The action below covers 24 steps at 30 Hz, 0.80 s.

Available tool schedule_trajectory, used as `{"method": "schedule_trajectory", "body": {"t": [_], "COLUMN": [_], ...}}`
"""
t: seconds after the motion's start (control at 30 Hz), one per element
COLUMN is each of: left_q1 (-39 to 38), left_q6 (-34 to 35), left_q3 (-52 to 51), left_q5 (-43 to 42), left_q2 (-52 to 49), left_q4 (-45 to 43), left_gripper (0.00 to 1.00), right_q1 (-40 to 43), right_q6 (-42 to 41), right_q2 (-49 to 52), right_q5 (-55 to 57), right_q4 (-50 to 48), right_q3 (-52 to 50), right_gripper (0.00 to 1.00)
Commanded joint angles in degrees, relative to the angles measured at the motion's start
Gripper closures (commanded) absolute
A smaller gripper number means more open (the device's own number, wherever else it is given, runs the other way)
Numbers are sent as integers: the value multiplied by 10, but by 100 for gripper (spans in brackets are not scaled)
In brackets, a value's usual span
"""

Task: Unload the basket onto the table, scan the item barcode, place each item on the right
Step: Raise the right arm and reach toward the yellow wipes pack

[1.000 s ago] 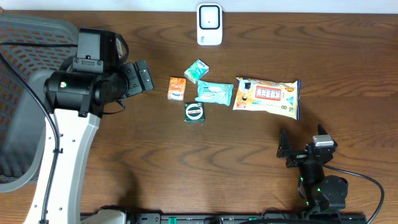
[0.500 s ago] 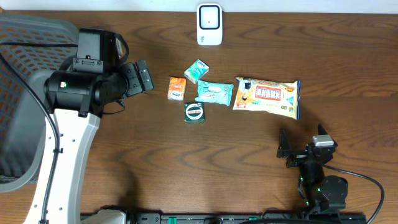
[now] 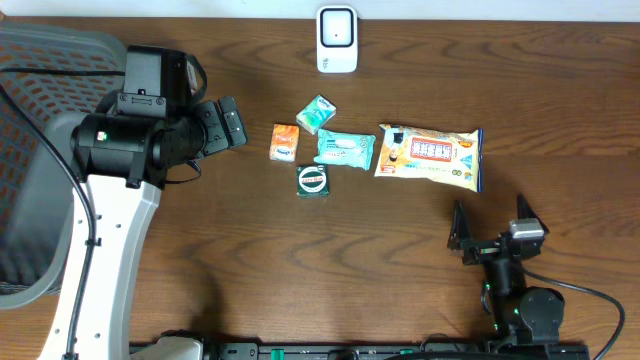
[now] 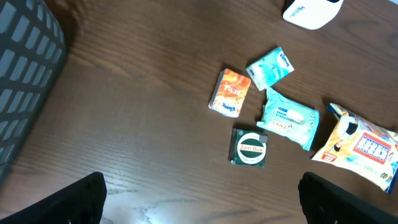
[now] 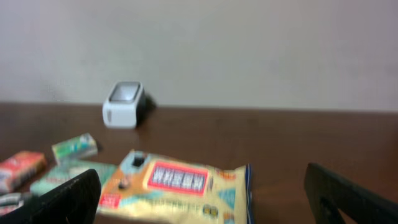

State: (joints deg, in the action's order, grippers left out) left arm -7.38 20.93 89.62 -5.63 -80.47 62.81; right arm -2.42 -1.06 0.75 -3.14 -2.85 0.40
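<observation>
A white barcode scanner (image 3: pixel 337 40) stands at the table's far edge. Below it lie an orange packet (image 3: pixel 285 142), a small teal packet (image 3: pixel 316 114), a teal wipes pack (image 3: pixel 346 149), a dark green packet with a round logo (image 3: pixel 313 181) and a long yellow snack bag (image 3: pixel 430 156). My left gripper (image 3: pixel 223 124) hovers open to the left of the orange packet (image 4: pixel 230 92), holding nothing. My right gripper (image 3: pixel 490 212) stands open near the front edge, below the yellow bag (image 5: pixel 180 186), nothing between its fingers (image 5: pixel 68 199).
A grey plastic basket (image 3: pixel 30 150) fills the left side beside the left arm. The scanner (image 5: pixel 123 104) faces the right wrist camera from the back of the table, with a pale wall behind it. Bare wood lies between the items and the front edge.
The right gripper has risen slightly. The left arm and the items have not moved.
</observation>
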Motion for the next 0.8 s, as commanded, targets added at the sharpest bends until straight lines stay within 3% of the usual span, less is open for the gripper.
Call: {"method": "schedule_trajectory", "body": {"t": [0.0,0.57,0.77], "left_q1": [2,2,2], "left_q6": [-3,-3,-3], "left_q3": [7,7,7], "left_q5": [3,3,3], "left_q2": [0,0,0], "left_q4": [2,2,2], "left_gripper": [2,2,2], "right_q1": [2,2,2], "right_q6": [-6,-19,-21], "right_q2": [-1,-1,0], "right_q5": [0,1,57], "right_q4": [-27,-388,-485], "right_q3": [-1,-1,7], "right_gripper": [1,1,1]}}
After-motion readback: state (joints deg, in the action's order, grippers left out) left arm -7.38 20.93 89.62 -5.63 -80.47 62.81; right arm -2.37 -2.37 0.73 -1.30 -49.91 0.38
